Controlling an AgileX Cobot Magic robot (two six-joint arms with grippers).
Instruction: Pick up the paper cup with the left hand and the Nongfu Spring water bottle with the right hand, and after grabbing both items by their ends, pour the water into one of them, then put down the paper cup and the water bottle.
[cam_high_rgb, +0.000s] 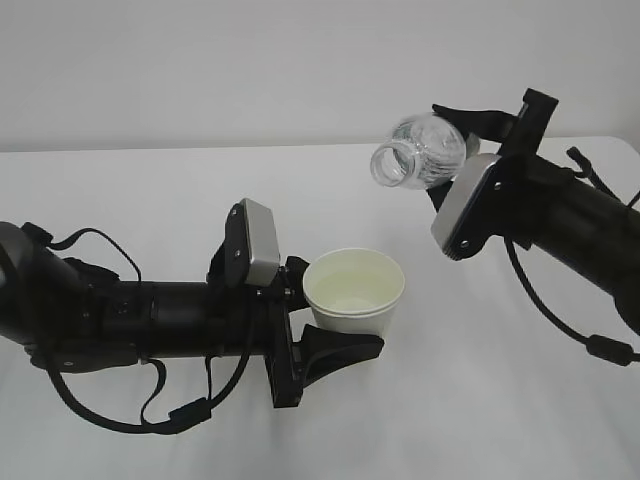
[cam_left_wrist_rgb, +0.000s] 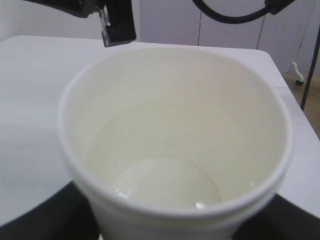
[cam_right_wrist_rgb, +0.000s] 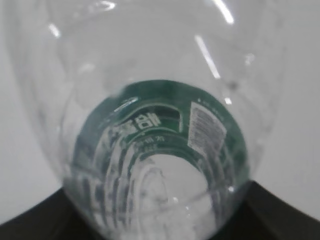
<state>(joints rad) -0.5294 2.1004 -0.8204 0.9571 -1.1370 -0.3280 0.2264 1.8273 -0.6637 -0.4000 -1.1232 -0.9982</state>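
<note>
Nongfu Spring water bottle (cam_high_rgb: 425, 150): tipped mouth-forward, held aloft up and right of the cup, well apart; clear, ribbed, green label band, uncapped.
Right hand (cam_high_rgb: 470, 140): fingers closed partway on the bottle's base end.
Left hand (cam_high_rgb: 330, 325): fingers clamped about the cup's lower end, just above the white tabletop (cam_high_rgb: 150, 190).
Paper cup (cam_high_rgb: 354, 290): upright, white, cream inside; a thin pool seemed to lie at its bottom.
Step in hand: pour done, judged; turn the bottle back upright, away from the cup, cup kept level.
</note>
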